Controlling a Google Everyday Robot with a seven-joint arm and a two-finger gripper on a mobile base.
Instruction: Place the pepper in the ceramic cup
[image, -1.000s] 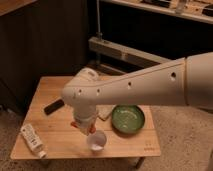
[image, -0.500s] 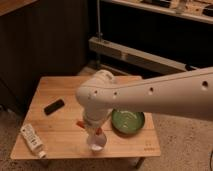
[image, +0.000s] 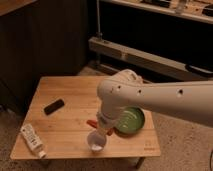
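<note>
The ceramic cup (image: 96, 142) is small, round and pale, and stands near the front edge of the wooden table (image: 65, 92). My gripper (image: 102, 126) hangs just above the cup and a little behind it. It is shut on the red-orange pepper (image: 92, 123), which sticks out to the left of the fingers. The pepper is held in the air above the cup's rim, not inside it. My white arm reaches in from the right and hides part of the table.
A green bowl (image: 132, 121) sits right of the gripper, partly behind the arm. A black flat object (image: 54, 106) lies at the table's left. A white tube (image: 32, 139) lies at the front left corner. Dark shelving stands behind the table.
The arm's bulk has swung to the right. The gripper with the pepper has stayed over the cup and shifted slightly right. The cup has not moved.
</note>
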